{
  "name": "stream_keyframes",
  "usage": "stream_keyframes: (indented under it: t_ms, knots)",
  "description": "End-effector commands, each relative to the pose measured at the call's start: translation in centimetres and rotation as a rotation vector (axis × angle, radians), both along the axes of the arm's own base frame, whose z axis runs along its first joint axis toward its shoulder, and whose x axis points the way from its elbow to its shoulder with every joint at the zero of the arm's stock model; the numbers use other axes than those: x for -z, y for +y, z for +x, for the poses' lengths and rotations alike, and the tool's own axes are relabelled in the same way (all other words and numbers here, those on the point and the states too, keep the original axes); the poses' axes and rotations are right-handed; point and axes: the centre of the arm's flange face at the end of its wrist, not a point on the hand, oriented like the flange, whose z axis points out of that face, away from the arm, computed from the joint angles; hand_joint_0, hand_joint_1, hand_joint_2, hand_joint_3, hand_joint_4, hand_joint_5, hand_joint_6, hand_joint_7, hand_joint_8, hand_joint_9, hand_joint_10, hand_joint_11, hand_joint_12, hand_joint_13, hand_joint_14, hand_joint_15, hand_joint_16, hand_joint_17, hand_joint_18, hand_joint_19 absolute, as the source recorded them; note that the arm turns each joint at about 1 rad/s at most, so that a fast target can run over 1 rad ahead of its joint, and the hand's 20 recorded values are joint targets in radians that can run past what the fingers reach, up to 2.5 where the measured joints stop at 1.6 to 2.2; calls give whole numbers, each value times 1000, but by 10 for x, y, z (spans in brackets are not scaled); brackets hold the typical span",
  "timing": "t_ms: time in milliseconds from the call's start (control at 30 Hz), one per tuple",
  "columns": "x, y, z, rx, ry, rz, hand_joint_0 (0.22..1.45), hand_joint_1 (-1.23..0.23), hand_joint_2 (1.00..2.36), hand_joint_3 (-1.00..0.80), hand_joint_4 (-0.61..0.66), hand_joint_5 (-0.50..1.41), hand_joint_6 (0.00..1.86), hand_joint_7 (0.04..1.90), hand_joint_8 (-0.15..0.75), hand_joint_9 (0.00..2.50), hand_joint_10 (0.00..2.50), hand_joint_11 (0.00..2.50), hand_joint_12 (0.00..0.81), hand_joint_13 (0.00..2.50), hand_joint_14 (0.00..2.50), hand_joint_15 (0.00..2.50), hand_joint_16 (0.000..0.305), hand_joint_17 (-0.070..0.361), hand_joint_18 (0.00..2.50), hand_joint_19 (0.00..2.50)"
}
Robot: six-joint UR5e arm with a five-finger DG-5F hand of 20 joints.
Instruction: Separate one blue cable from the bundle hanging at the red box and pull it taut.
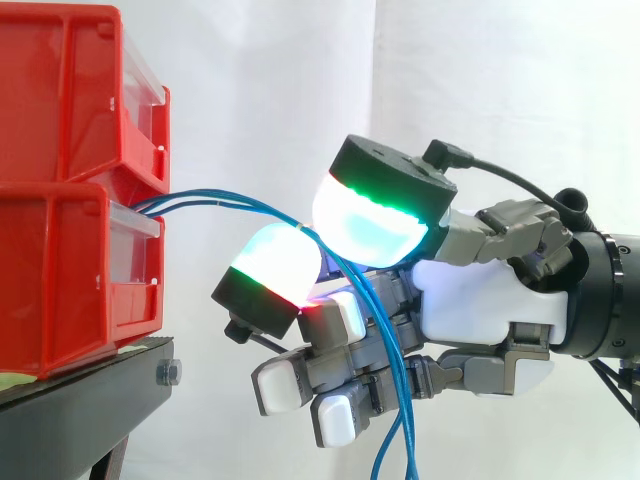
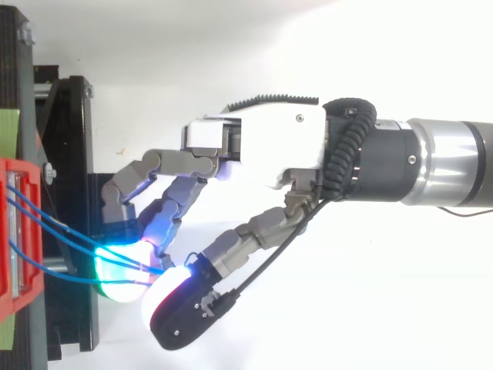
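Two stacked red bins (image 1: 60, 180) stand at the left on a black stand (image 1: 80, 400). A small bundle of thin blue cables (image 1: 220, 200) comes out between the bins and runs right to my hand (image 1: 480, 290). The cables pass between two big glowing fingertips: an upper green-cyan pad (image 1: 370, 215) and a lower white-red pad (image 1: 275, 265). Both pads are curled in and pinch the cables. Past the pinch the cables hang down in front of the other curled fingers. From above, the blue cables (image 2: 54, 231) converge at the pads of my hand (image 2: 254, 146).
A white curtain hangs behind the work. The red bins (image 2: 15, 231) and the black stand (image 2: 73, 154) sit at the left edge in the top view. The arm comes in from the right.
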Motion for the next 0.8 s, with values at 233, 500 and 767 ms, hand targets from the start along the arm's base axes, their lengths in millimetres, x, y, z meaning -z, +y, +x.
stream_keyframes:
  t_ms: [233,500,767]
  knots:
    - [0,1,0,-3,-2,-2,620,-573,1000,-500,240,-182,779,1120,377,932,22,832,395,708,16,455,45,102,831,539]
    - [0,4,0,-4,-1,-2,672,-607,1010,-390,222,-184,789,1142,385,932,22,820,391,708,16,460,45,101,830,514]
    - [0,4,1,2,-2,-1,759,-858,1005,-438,239,-199,835,1161,384,889,20,825,391,679,16,436,44,99,810,462]
